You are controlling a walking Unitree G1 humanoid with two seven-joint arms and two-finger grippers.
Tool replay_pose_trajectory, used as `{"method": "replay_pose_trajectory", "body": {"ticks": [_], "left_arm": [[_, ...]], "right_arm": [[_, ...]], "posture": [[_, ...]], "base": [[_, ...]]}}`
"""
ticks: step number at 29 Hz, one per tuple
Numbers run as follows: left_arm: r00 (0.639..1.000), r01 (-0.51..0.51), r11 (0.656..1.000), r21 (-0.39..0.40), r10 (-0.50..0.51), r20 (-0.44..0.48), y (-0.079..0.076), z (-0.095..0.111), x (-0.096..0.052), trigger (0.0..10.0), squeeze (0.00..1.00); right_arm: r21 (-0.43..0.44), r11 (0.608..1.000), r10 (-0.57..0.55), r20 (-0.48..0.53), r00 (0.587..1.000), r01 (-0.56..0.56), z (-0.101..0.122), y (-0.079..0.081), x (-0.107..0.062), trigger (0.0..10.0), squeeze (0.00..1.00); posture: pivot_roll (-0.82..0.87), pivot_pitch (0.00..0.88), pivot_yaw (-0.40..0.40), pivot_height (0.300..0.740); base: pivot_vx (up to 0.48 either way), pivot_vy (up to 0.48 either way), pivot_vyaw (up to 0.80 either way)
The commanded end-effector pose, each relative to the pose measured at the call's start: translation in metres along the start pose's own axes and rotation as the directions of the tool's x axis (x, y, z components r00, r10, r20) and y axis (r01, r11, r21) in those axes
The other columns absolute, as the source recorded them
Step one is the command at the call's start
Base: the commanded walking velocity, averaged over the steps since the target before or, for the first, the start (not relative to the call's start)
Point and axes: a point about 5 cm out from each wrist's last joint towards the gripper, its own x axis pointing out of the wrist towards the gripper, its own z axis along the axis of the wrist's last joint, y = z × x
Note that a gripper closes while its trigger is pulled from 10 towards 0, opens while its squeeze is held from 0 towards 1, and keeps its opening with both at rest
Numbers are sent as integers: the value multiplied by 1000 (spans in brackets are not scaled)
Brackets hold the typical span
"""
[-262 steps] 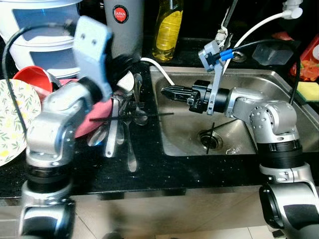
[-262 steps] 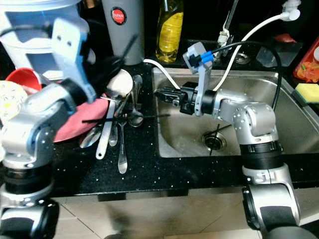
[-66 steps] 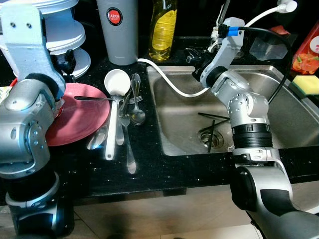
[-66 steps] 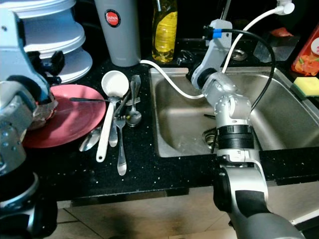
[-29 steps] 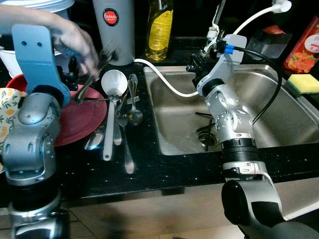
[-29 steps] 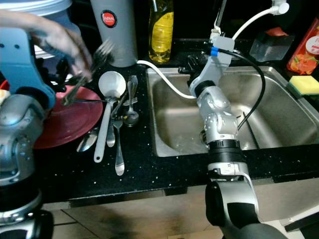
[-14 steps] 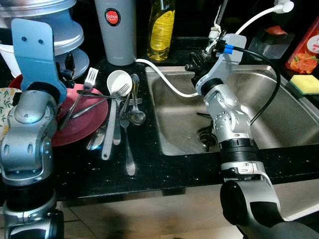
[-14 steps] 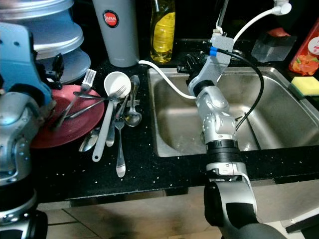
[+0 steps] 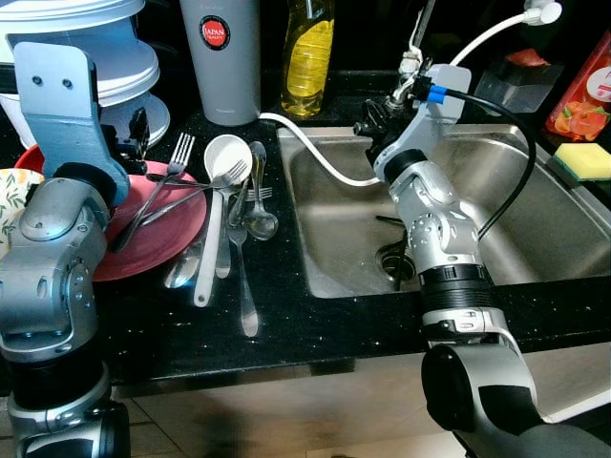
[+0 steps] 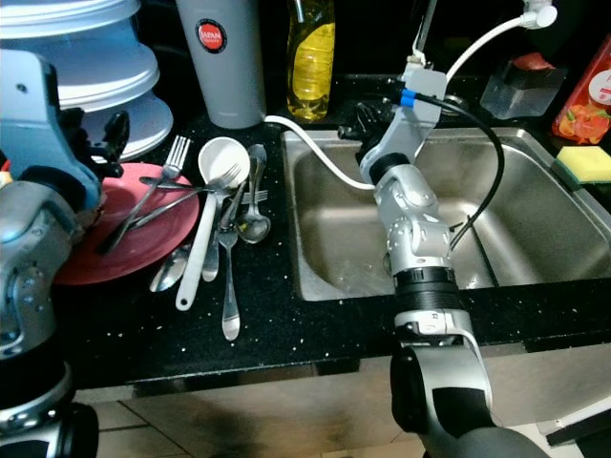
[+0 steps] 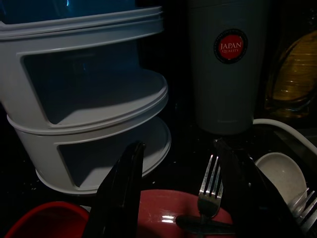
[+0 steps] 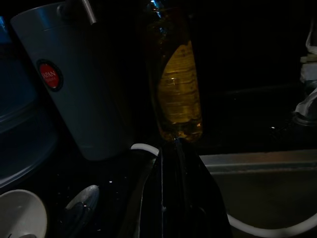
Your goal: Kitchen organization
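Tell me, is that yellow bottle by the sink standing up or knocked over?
Standing upright: the yellow bottle rises straight from the counter beside the grey canister.

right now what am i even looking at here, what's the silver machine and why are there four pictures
It is a humanoid robot with two silver arms at a kitchen counter. Two pictures come from the stereo camera on its head, looking down. The other two come from cameras on its wrists, looking along each gripper's black fingers.

On the black counter lie a red plate with forks across it, a white ladle and a cluster of spoons. Behind stand a grey tumbler, a yellow soap bottle and stacked white containers. The steel sink is on the right, with a white hose running into it.

The left gripper hangs open above the plate, holding nothing. The right gripper is shut, pointing toward the bottle.
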Motion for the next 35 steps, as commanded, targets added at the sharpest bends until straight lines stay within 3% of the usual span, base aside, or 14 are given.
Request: {"method": "replay_pose_trajectory", "body": {"ticks": [1,35], "left_arm": [[1000,-6,1000,4,6,-12,2,-2,-3,10000,0],[999,17,1000,-2,-17,-32,-5,-8,0,10000,0]], "right_arm": [[-9,1000,15,3,1000,-15,0,4,3,10000,0],[-25,1000,-13,12,1000,13,3,-5,-2,10000,0]], "posture": [[205,0,-32,740],[170,0,-13,740]], "base": [[0,0,0],[0,0,0]]}}
